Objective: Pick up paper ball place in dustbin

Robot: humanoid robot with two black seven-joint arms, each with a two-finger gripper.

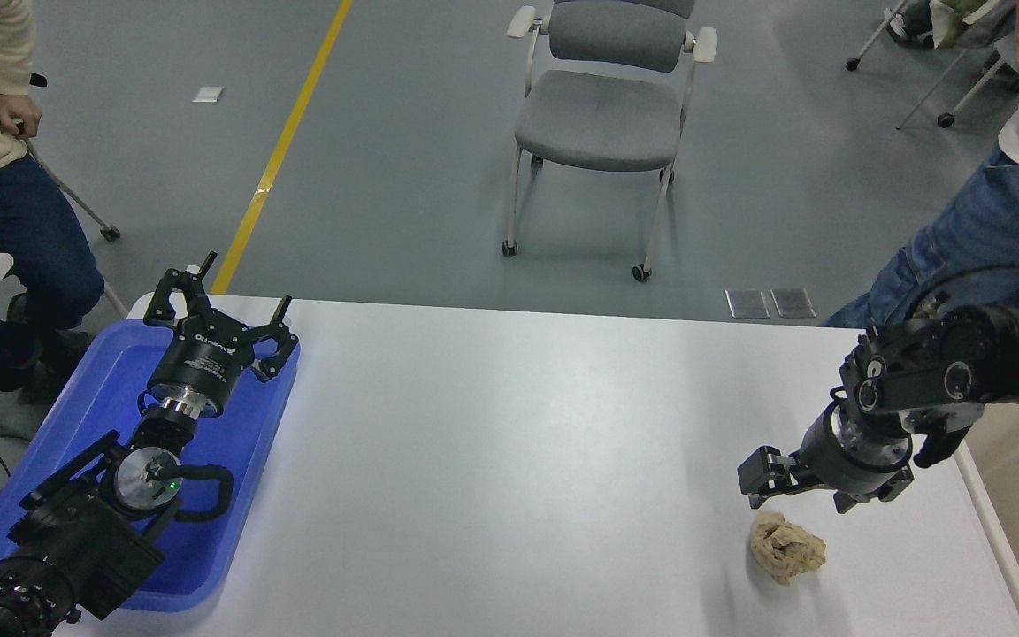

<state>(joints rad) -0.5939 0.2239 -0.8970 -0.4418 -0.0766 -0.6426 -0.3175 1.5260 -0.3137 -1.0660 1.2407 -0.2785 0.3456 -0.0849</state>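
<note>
The right gripper [800, 495] hangs spread wide just above the paper ball [786, 548] on the counter [509, 460] — left gripper [213, 310] parked open over the blue tray [244, 478].

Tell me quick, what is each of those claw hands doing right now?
Left gripper: open, holding nothing, parked over the blue tray.
Right gripper: open, holding nothing, just above the paper ball.
</note>
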